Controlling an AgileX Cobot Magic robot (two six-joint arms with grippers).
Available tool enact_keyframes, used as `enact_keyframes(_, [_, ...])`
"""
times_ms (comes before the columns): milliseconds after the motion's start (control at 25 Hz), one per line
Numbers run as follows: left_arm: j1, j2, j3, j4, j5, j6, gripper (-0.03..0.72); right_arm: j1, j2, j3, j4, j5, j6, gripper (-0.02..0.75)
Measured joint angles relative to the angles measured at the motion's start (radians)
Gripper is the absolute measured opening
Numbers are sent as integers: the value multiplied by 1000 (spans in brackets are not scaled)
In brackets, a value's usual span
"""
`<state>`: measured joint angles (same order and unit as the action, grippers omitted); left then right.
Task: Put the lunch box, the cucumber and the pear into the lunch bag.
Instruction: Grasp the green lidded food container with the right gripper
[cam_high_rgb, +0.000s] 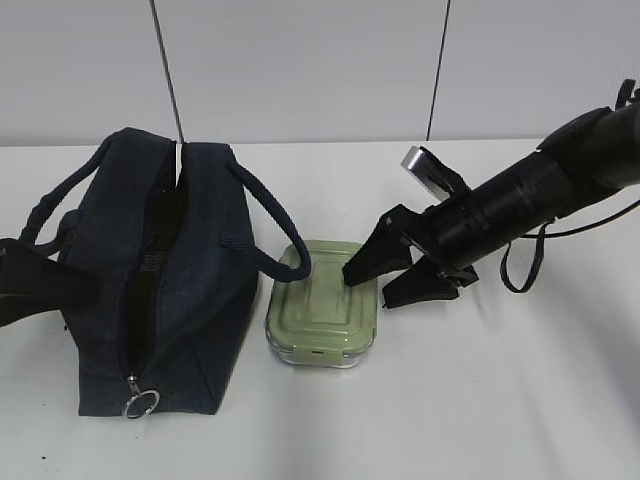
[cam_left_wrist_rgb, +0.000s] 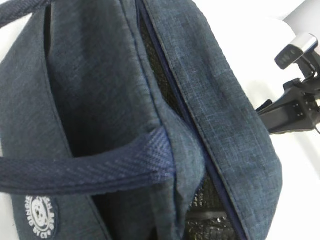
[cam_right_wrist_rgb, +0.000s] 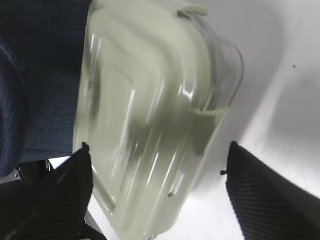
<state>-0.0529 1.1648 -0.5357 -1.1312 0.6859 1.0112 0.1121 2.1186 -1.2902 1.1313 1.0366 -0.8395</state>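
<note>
The navy lunch bag (cam_high_rgb: 190, 290) lies on the left with its top zipper open; it fills the left wrist view (cam_left_wrist_rgb: 220, 100). The sage-lidded lunch box (cam_high_rgb: 322, 303) stands on the table right beside the bag. My right gripper (cam_high_rgb: 370, 288) is open, its jaws straddling the box's right end without touching it; in the right wrist view the gripper (cam_right_wrist_rgb: 157, 192) has the box (cam_right_wrist_rgb: 145, 115) between its fingers. A dark shape at the bag's left side is my left gripper (cam_high_rgb: 40, 282); its fingers are shut. The cucumber and the pear are out of view.
The bag's ring pull (cam_high_rgb: 140, 404) lies at its near end, and one rope handle (cam_high_rgb: 268, 240) arches toward the box. The white table (cam_high_rgb: 500, 400) spreads to the right and front. A wall stands behind.
</note>
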Motion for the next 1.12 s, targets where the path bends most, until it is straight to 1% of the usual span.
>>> enact_keyframes(160, [0,0,0,-7,0,0,-16,15,2,0,2,-24,0,634])
enact_keyframes(400, [0,0,0,-27,0,0,-16,39,33,0,10,-32,0,591])
enact_keyframes(600, [0,0,0,-28,0,0,-16,41,73,0,50,-9,0,582])
enact_keyframes(720, [0,0,0,-28,0,0,-16,41,73,0,59,2,-2,526])
enact_keyframes(880, [0,0,0,-28,0,0,-16,41,74,-4,67,21,-6,421])
enact_keyframes(960, [0,0,0,-28,0,0,-16,42,75,-16,67,30,-6,402])
enact_keyframes(1120, [0,0,0,-28,0,0,-16,42,77,-42,50,37,-6,394])
